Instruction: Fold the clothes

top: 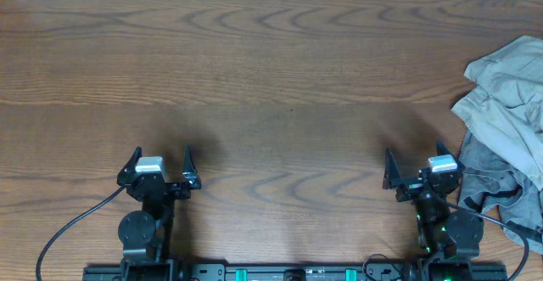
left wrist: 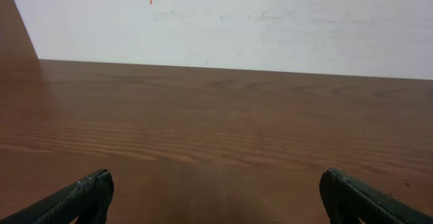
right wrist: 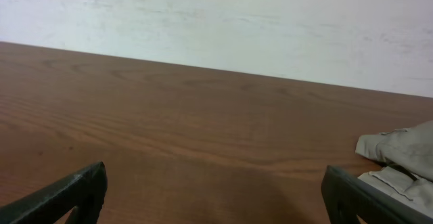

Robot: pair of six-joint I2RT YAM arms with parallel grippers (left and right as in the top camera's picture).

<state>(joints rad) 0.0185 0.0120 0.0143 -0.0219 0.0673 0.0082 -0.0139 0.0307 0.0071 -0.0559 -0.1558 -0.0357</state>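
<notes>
Black arms (top: pixel 140 227); left claw (top: pixel 161 153), right claw (top: pixel 415 152): dark pointed fingers (top: pixel 135 157), silver wrist blocks (top: pixel 149 165); black cables (top: pixel 64 230); green base lights (top: pixel 441 228).

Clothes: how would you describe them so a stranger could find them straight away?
Look down on the brown wooden table and follow it to its right edge. There, just beyond the right pincer, lie the clothes: a rumpled khaki-grey garment over a darker grey one. They are the only soft, crumpled thing on the wood.

The clothes (top: pixel 505 120) lie on the bench (top: pixel 280 77) at 3 o'clock, just beside the right end effector (top: pixel 414 155); the left end effector (top: pixel 161 154) is at 8 o'clock.
</notes>
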